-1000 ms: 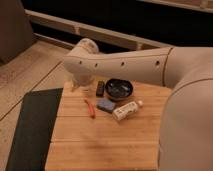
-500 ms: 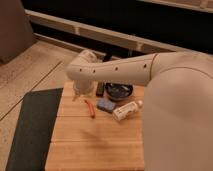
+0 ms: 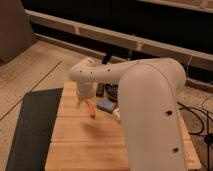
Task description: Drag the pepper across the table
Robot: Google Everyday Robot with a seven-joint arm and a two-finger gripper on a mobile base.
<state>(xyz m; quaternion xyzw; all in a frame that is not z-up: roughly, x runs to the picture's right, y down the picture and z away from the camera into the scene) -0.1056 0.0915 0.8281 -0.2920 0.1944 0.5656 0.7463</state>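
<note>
The arm is curling down over the far part of the table, hanging the gripper just above the pepper's upper end. The stance looks meant for picking up the pepper, and the gripper is part open, clasping nothing. The pepper is lying flat on the wood, showing as a small, thin, slightly curved red-orange sliver just beside a blue block, with the dark mat running along the table's left edge.
</note>
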